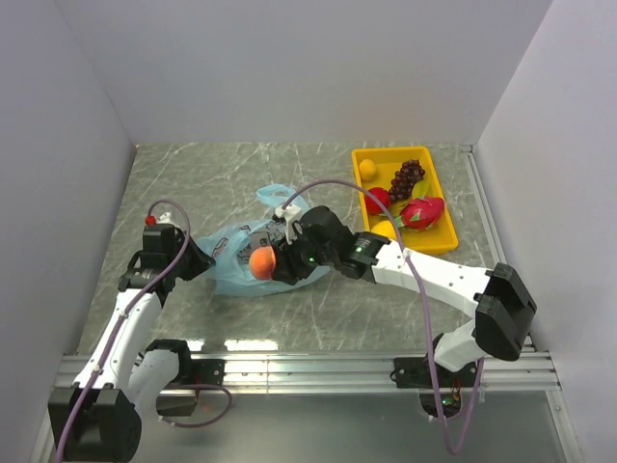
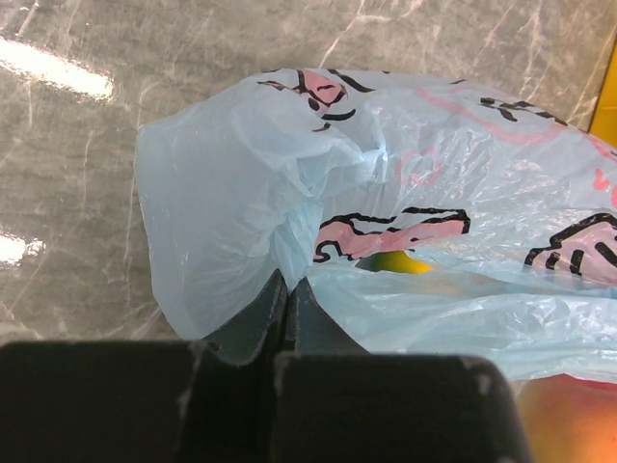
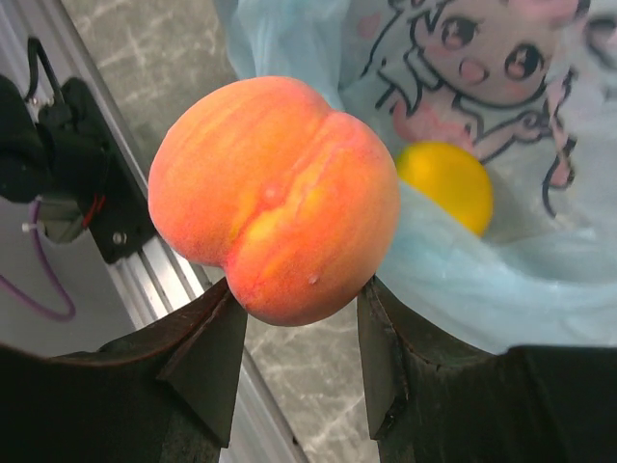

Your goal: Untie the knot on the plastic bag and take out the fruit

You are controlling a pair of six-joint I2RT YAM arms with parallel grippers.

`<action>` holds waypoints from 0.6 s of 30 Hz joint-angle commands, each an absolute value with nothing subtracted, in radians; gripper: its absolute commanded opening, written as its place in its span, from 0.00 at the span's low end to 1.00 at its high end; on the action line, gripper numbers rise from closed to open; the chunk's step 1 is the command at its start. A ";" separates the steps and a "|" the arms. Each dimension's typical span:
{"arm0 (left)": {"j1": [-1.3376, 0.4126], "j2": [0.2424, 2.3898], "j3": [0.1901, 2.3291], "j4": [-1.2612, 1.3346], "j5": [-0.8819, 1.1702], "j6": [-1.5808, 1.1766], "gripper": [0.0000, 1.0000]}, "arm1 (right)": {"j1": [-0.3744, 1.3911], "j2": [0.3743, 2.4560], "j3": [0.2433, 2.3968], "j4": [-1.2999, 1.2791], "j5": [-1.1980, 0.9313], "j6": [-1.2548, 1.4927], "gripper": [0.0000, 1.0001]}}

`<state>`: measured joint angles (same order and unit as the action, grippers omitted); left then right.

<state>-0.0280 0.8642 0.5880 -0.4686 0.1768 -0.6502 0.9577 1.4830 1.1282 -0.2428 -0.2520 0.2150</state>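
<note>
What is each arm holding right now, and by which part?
The right fingers pinch the peach by two opposite sides. The left fingers are shut on a bunched fold of the plastic bag.

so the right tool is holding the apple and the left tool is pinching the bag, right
No: what the right tool holds is a peach, as the right wrist view shows. The left tool does pinch the bag.
</note>
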 commanded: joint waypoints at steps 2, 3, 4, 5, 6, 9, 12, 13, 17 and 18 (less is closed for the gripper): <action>-0.032 0.884 0.595 -0.426 0.166 -0.626 0.00 | 0.925 1.367 1.141 -0.241 -0.246 0.215 0.00; -0.032 0.887 0.594 -0.428 0.163 -0.626 0.01 | 0.908 1.342 1.149 -0.244 -0.242 0.216 0.00; -0.032 0.888 0.594 -0.428 0.161 -0.626 0.01 | 0.849 1.329 1.161 -0.244 -0.244 0.218 0.00; -0.032 0.893 0.592 -0.426 0.160 -0.626 0.00 | 0.821 1.318 1.167 -0.247 -0.248 0.218 0.00; -0.032 0.897 0.592 -0.425 0.158 -0.627 0.01 | 0.778 1.299 1.172 -0.248 -0.249 0.215 0.00; -0.032 0.907 0.592 -0.425 0.166 -0.623 0.00 | 0.635 1.273 1.184 -0.258 -0.221 0.198 0.00; -0.032 0.907 0.589 -0.416 0.179 -0.618 0.01 | 0.477 1.261 1.164 -0.223 -0.187 0.227 0.00; -0.032 0.907 0.586 -0.414 0.183 -0.618 0.00 | 0.430 1.265 1.157 -0.206 -0.170 0.238 0.00; -0.032 0.899 0.581 -0.399 0.215 -0.612 0.01 | 0.246 1.411 1.190 -0.184 -0.121 0.285 0.00; -0.032 0.894 0.581 -0.397 0.221 -0.608 0.00 | 0.198 1.446 1.204 -0.180 -0.108 0.288 0.00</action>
